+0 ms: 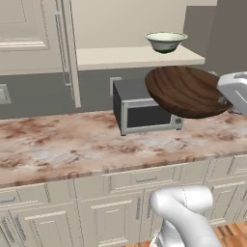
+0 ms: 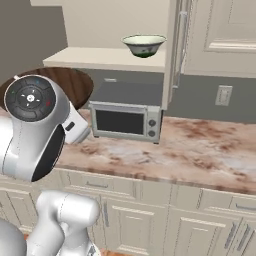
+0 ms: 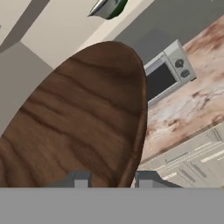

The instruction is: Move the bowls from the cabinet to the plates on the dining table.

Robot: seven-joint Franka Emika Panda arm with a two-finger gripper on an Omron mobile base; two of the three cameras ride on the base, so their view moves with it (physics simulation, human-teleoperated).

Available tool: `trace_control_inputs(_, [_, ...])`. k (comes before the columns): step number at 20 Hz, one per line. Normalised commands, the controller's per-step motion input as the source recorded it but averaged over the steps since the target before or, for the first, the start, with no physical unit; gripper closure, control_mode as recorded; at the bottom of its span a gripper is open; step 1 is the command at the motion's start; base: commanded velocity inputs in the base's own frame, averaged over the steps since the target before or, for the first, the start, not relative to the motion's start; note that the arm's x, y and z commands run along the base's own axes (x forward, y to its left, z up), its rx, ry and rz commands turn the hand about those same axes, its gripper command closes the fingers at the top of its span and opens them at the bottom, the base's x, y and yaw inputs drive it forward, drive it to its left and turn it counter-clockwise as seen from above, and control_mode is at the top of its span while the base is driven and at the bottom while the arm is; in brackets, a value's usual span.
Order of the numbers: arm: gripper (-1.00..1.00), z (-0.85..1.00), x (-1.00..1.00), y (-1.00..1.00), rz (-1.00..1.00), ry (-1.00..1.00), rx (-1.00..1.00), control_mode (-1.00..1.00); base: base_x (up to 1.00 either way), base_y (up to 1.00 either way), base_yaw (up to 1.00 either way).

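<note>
My gripper (image 3: pixel 113 179) is shut on the rim of the wide dark-brown wooden bowl (image 3: pixel 83 127), one fingertip inside it and one outside. The bowl (image 1: pixel 185 91) hangs tilted in the air in front of the microwave, below the cabinet shelf, with the white hand (image 1: pixel 234 91) at its right edge. From the right base, its brown rim (image 2: pixel 75 82) peeks out behind my arm. The smaller pale cream-green bowl (image 1: pixel 165 41) (image 2: pixel 144 45) stands upright on the open cabinet's pale shelf (image 1: pixel 120 58). The plates and the dining table are out of view.
A grey microwave (image 1: pixel 144 111) (image 2: pixel 127 120) stands on the marbled counter (image 1: pixel 58 144) under the cabinet. The cabinet door (image 1: pixel 67 48) (image 2: pixel 172 50) stands open, edge-on, beside the shelf. Beige drawer fronts (image 1: pixel 120 188) run below the counter.
</note>
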Motion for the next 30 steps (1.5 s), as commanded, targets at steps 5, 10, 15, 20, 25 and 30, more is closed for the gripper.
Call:
trace_control_inputs(5, [1.00,0.00,0.00,0.00,0.00,0.00,0.00,1.00,-0.64,0.00,0.00])
trace_control_inputs(10, [1.00,0.00,0.00,0.00,0.00,0.00,0.00,1.00,-0.59,-0.04,0.02])
trace_control_inputs(15, [1.00,0.00,0.00,0.00,0.00,0.00,0.00,1.00,-0.77,0.02,0.11])
trace_control_inputs(20, [1.00,0.00,0.00,0.00,0.00,0.00,0.00,1.00,-0.65,0.62,0.33])
trace_control_inputs(25, [1.00,0.00,0.00,0.00,0.00,0.00,0.00,1.00,-0.04,0.50,0.61])
trace_control_inputs(30, [1.00,0.00,0.00,0.00,0.00,0.00,0.00,1.00,0.43,0.24,0.72])
